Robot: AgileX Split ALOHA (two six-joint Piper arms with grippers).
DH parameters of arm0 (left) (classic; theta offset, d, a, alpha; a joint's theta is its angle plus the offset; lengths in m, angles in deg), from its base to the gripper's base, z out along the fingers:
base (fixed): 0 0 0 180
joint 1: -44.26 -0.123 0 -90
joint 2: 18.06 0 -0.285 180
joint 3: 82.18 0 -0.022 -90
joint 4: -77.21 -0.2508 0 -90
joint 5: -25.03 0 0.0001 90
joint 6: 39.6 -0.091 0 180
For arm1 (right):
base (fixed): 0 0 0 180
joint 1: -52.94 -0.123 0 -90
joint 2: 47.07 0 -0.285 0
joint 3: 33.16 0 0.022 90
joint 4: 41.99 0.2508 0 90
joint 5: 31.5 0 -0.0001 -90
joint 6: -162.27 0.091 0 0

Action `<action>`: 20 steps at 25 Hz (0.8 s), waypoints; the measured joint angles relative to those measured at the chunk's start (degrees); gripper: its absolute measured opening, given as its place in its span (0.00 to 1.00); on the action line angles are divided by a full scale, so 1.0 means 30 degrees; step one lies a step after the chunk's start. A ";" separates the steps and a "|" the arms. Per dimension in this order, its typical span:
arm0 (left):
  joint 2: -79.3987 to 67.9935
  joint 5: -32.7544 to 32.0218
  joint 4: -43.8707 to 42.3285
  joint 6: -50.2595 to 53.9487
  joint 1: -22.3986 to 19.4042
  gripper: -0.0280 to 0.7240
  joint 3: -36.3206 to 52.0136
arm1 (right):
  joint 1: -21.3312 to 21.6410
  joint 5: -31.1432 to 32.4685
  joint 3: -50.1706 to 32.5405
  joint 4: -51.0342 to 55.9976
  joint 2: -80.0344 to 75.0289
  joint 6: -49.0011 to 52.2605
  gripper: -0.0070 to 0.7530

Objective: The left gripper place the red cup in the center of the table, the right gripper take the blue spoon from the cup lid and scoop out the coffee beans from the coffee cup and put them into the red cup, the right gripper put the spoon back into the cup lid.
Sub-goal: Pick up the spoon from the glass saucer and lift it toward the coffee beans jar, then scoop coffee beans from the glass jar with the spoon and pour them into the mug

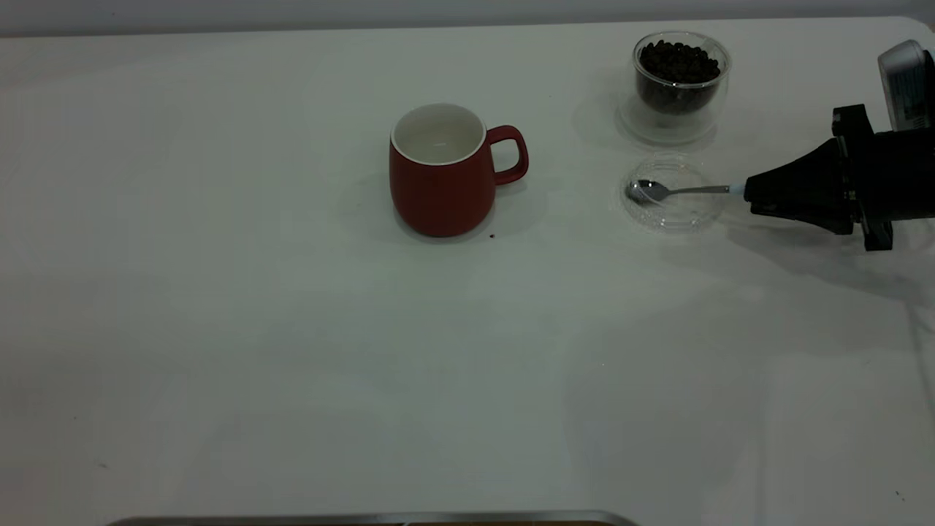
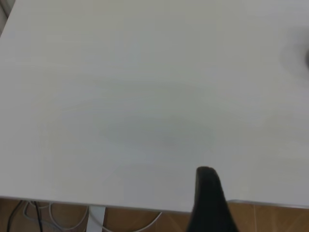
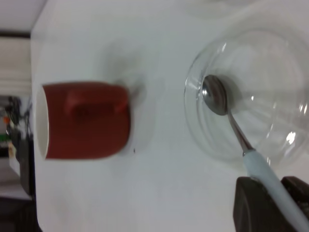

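Pale blue spoon (image 1: 679, 191) handle sits pinched in my right pincer (image 1: 746, 193).
Its stem runs toward nine o'clock, bowl on the lid (image 1: 668, 215); beans (image 1: 678, 63) lie at twelve.

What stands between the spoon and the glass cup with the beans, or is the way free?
Nothing visible does. The right gripper is closed on the spoon handle, its bowl over the lid. The glass cup stands just behind the lid, with only bare table between them. The red cup stands well to the side.
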 joint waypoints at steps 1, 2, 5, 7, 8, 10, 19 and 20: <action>0.0000 0.0000 0.0000 0.0000 0.0000 0.78 0.0000 | 0.0000 -0.0212 0.0000 -0.0356 0.0259 0.0287 0.15; 0.0000 0.0000 0.0000 0.0000 0.0000 0.78 0.0000 | 0.0000 -0.0433 0.0000 -0.0705 0.0577 0.0637 0.14; 0.0000 0.0000 0.0000 0.0000 0.0000 0.78 0.0000 | 0.0000 -0.1321 0.0000 -0.1683 0.1743 0.1736 0.14; 0.0000 0.0000 0.0000 0.0000 0.0000 0.78 0.0000 | 0.0000 -0.1692 0.0000 -0.2522 0.2655 0.2546 0.14; 0.0000 0.0000 0.0000 0.0000 0.0000 0.78 0.0000 | 0.0000 -0.1804 0.0000 -0.3035 0.3211 0.2893 0.14; 0.0000 0.0000 0.0000 0.0000 0.0000 0.78 0.0000 | 0.0000 -0.1819 0.0000 -0.3747 0.4284 0.3443 0.14; 0.0000 0.0000 0.0000 0.0000 0.0000 0.78 0.0000 | 0.0000 -0.2197 0.1256 -0.3804 0.8590 0.4673 0.14; 0.0000 0.0000 0.0000 0.0000 0.0000 0.78 0.0000 | -0.0019 -0.2361 0.1992 -0.4014 0.8517 0.5342 0.14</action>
